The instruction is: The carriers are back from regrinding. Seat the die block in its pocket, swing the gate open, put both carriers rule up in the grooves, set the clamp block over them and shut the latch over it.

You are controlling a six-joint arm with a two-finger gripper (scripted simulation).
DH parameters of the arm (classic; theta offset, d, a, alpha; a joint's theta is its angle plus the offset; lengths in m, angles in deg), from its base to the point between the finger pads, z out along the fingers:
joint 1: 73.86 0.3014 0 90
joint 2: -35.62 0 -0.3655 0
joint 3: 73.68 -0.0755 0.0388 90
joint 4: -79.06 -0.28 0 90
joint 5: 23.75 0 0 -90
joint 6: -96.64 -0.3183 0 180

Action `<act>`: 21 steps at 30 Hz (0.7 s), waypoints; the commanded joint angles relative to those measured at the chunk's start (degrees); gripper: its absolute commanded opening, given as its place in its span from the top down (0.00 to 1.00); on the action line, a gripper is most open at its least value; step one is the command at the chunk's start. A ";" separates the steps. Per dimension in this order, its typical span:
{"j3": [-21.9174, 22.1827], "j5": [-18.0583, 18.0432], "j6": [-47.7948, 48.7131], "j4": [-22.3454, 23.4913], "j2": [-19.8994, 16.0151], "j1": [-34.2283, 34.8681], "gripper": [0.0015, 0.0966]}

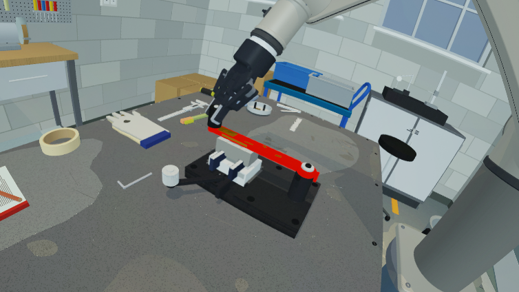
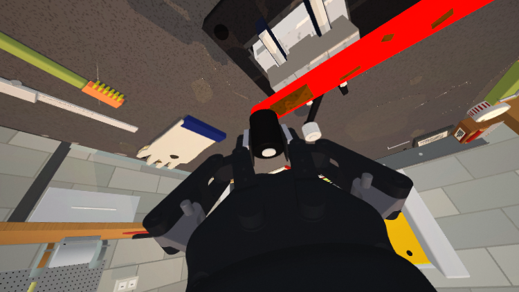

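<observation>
The black knob (image 2: 266,133) at the free end of the red latch bar (image 1: 261,147) is held in my closed gripper (image 1: 216,121). The bar runs from the knob over the grey clamp block (image 1: 237,150) to its pivot post (image 1: 303,181) on the black base plate (image 1: 254,190). The clamp block sits across two blue-edged carriers (image 1: 227,163) in the pale die block (image 1: 243,170). A black gate arm with a white round handle (image 1: 170,175) sticks out to the left of the base.
Behind the fixture lie a caliper (image 1: 181,110), an orange-headed brush (image 1: 194,118) and a small dish (image 1: 259,107). A work glove (image 1: 139,128) and a tape roll (image 1: 60,141) lie to the left, and a hex key (image 1: 133,180) lies near the white handle.
</observation>
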 commanded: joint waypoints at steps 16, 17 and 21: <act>0.08 0.03 -0.03 0.02 0.07 0.00 0.87; 0.08 0.03 -0.03 0.02 0.07 0.00 0.83; 0.08 0.03 -0.03 0.02 0.07 0.00 0.66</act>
